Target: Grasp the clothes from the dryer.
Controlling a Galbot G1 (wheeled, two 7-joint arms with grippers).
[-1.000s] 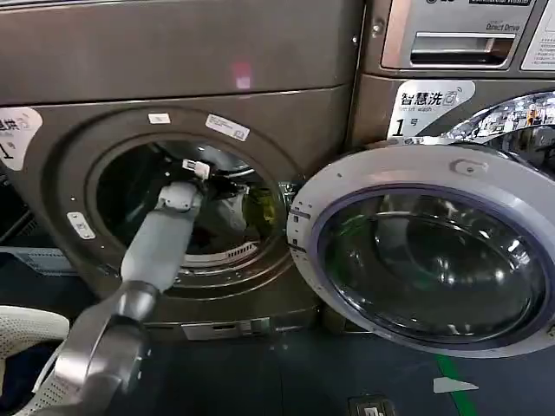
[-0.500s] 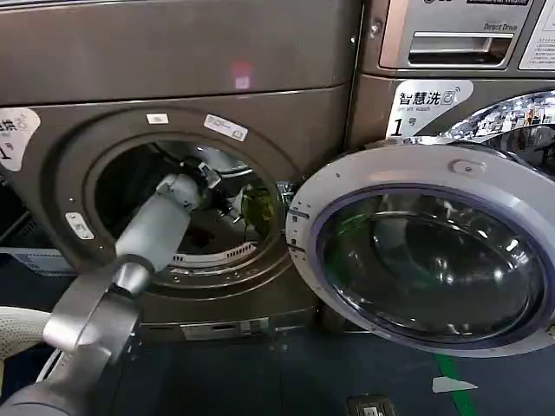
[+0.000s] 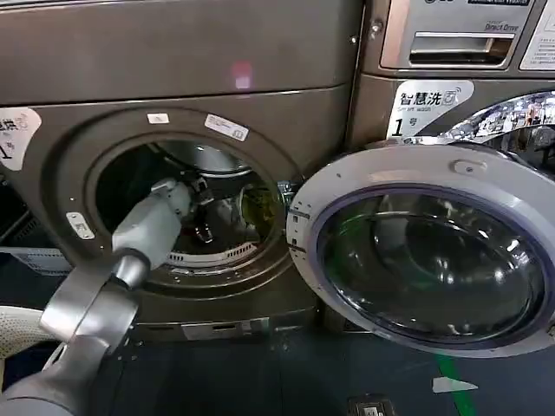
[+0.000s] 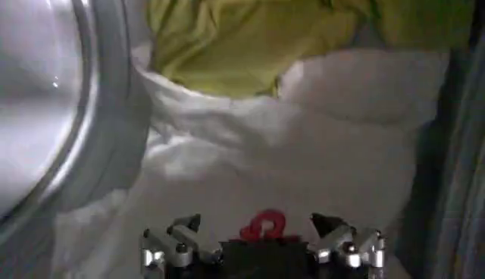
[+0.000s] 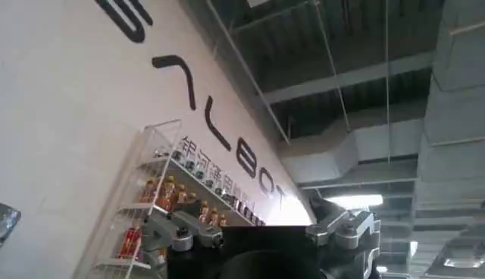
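Seen from the head: dryer [image 3: 186,61] with round opening facing forward, its door [image 3: 425,251] swung wide to the right, glass pane toward the camera. Left arm [image 3: 143,238] reaching up from lower left through the opening, left pincer [image 3: 201,192] inside the drum [image 3: 208,160], near the upper middle of the cavity. Just beside it to the right, a patch of yellow-green cloth [image 3: 254,205] against the drum wall, with pale fabric to the left of it. State of that pincer not readable from here. A white mesh basket [image 3: 19,329] at the lower left edge, on the dark floor [image 3: 286,373]. From the left wrist: left pincer [image 4: 261,227] with fingers [image 4: 178,246] spread apart, nothing between them, hovering just above a heap of white clothes [image 4: 303,159]; a small red mark between the finger bases. Yellow-green cloth [image 4: 220,42] lying beyond the white heap, touching it. Shiny curved drum rim [image 4: 68,114] to one side. From the right wrist: right pincer [image 5: 261,227] pointed upward, fingers [image 5: 178,231] apart and holding nothing, well away from the dryer; beyond it a white wall with dark lettering [image 5: 204,114], a wire rack of bottles [image 5: 163,197] and ceiling ducts [image 5: 364,159].
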